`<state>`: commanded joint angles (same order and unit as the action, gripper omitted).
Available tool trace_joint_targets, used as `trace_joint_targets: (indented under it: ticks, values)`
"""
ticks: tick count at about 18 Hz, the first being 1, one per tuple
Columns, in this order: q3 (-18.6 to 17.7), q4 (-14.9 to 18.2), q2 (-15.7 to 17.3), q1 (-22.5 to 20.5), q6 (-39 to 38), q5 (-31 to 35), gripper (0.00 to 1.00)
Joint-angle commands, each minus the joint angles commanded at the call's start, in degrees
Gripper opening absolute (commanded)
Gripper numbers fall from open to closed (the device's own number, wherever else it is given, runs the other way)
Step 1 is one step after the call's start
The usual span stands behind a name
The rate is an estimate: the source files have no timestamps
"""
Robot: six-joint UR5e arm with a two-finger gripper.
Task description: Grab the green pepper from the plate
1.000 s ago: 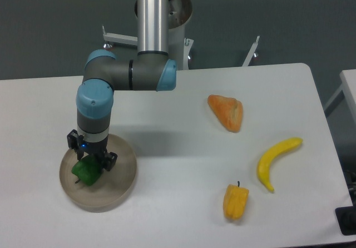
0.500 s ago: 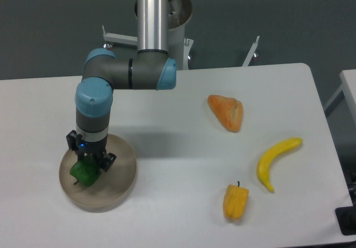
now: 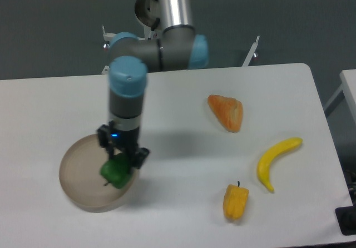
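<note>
Green pepper point(image 3: 115, 172) is now gripped in the closed pincer point(image 3: 121, 162) and has moved toward the right rim of the plate point(image 3: 78, 189); a moment ago it was at the left part. It appears lifted a little, though I cannot be sure it is free of the plate. I judge the pick is nearly done. Yellow-orange pepper point(image 3: 235, 202) lies untouched on the tabletop point(image 3: 183, 164).
</note>
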<state>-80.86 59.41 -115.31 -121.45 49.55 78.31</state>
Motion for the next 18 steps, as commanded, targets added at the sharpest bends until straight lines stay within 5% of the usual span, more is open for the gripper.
trace_joint_targets:
  ticks: [8,18]
  values:
    - [1.1,0.2,-0.7,-8.1,14.1,4.0,0.36]
    - [3.5,-0.1,-2.4,-9.5,14.4,4.0,0.36]
